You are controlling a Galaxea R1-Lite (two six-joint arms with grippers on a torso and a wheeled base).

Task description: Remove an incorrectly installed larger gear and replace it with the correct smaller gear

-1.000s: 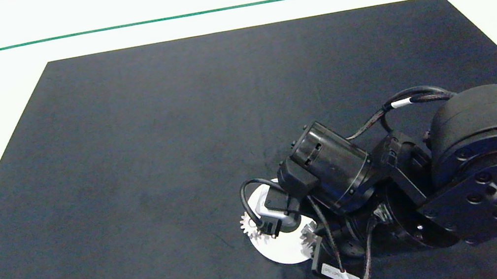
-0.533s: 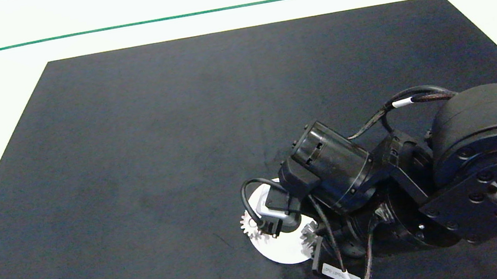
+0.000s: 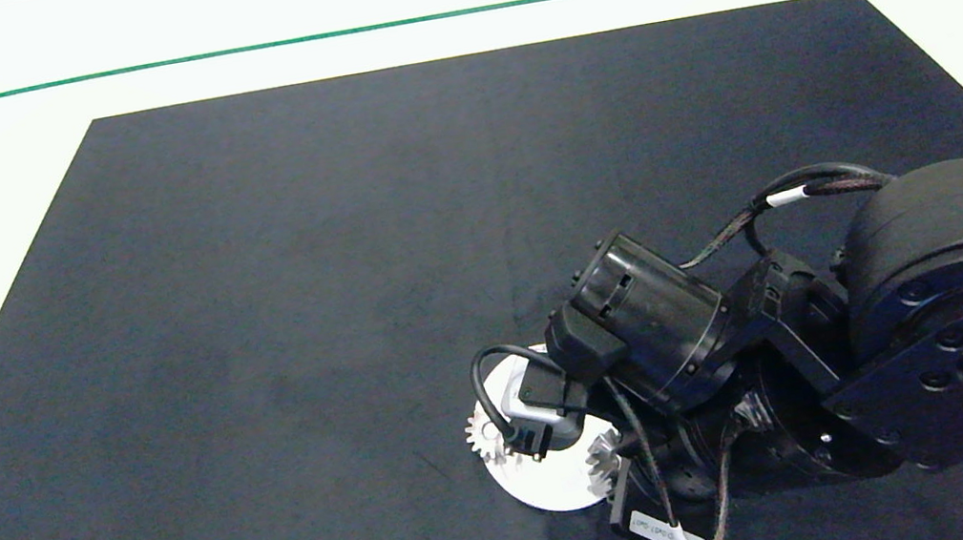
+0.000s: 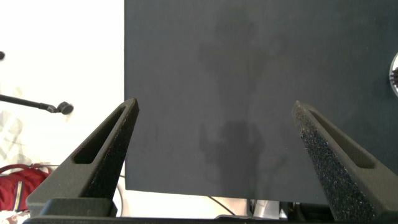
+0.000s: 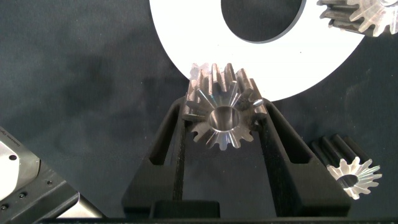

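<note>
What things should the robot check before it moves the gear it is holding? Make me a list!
1. Grip: the right gripper has a gear squeezed between its fingers. Ok.
2. Which gear: whether it is the larger or the smaller one. Cannot tell.
3. Position: the held gear sits over the edge of the white ring plate. Ok.
4. Neighbours: one loose gear lies on the black mat beside the fingers, another gear at the plate's far edge; both are apart from the held gear. Ok.
5. Other arm: the left gripper is open above bare mat, out of the way. Ok.
</note>
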